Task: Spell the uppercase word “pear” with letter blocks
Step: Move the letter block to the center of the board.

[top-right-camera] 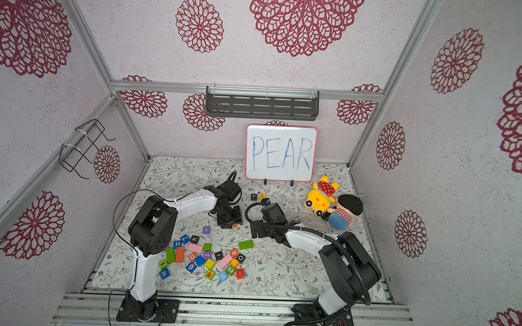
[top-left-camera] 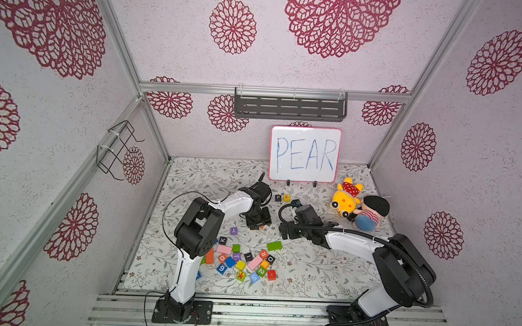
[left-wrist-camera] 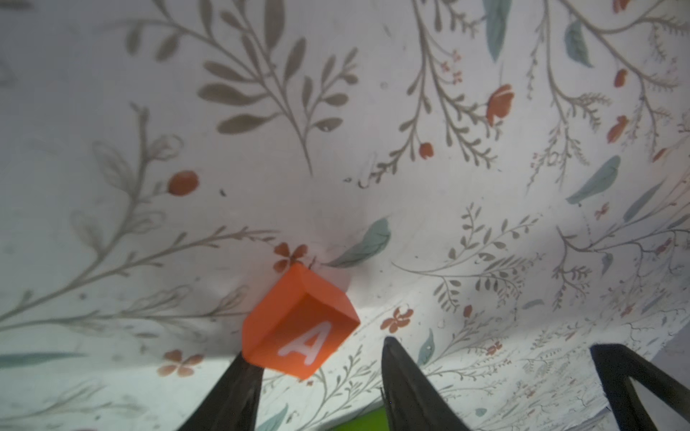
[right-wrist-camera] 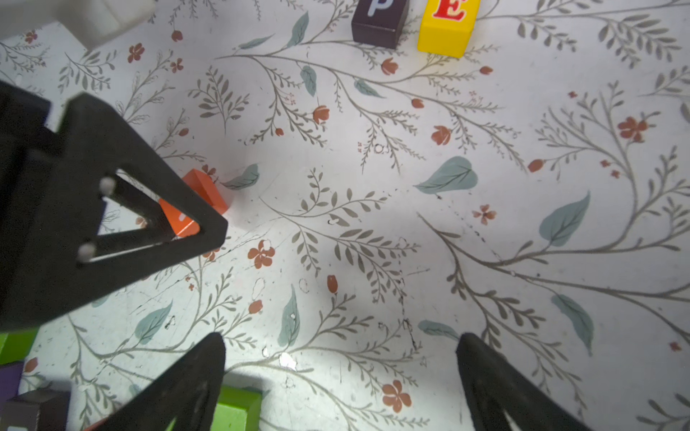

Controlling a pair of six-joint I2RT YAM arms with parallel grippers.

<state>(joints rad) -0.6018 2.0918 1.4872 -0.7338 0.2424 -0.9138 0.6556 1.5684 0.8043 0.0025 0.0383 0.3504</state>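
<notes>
Whiteboard (top-left-camera: 305,153) reads PEAR; yellow plush (top-left-camera: 344,200) touches doll (top-left-camera: 369,215) beside it.

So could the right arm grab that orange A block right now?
Probably not cleanly. The left tool straddles the A block, one finger touching it, and in the right wrist view it stands between the block and the open right tool. Nothing else seems to lie between them.

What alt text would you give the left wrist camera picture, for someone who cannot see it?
An orange-red cube with a white A lies on a floral tablecloth between the two black fingers of the left claw, which stands open; the cube sits against one finger and clear of the other.
</notes>
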